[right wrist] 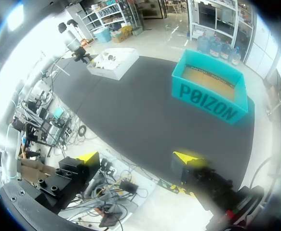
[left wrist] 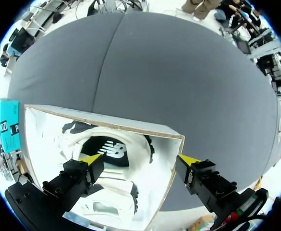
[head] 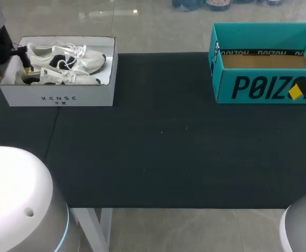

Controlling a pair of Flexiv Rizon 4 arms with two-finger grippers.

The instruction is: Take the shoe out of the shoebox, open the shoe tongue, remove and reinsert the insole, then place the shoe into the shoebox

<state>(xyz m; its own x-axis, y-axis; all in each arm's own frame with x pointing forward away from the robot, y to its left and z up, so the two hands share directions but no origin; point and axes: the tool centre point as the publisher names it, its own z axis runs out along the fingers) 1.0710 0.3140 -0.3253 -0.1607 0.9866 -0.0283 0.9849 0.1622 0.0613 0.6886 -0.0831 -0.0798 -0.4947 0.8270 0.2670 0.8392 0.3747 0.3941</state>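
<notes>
Two boxes stand on the black table (head: pixel 158 147), and the white shoebox (head: pixel 58 97) is the leftmost, at the table's back left corner with no lid on it. It holds a pair of white shoes with dark patches. The far shoe (head: pixel 69 56) lies along the shoebox's back wall and the near shoe (head: pixel 58 77) along its front wall, with laces loose between them.

The left gripper (head: pixel 11 71) hangs at the shoebox's left end with its fingers wide apart, gripping nothing. In the left wrist view they straddle an end wall of the shoebox. One yellow tip is inside, over a shoe's dark opening; the other is outside, over the cloth. Whether the inner tip touches the shoe cannot be told.

Bare black cloth runs right of the shoebox. Well to the right of the shoebox stands an open teal box (head: pixel 257 86), with only its brown cardboard floor showing inside.

The right gripper (right wrist: pixel 138 157) is in front of the teal box's right end, with its fingers spread and nothing between them.
</notes>
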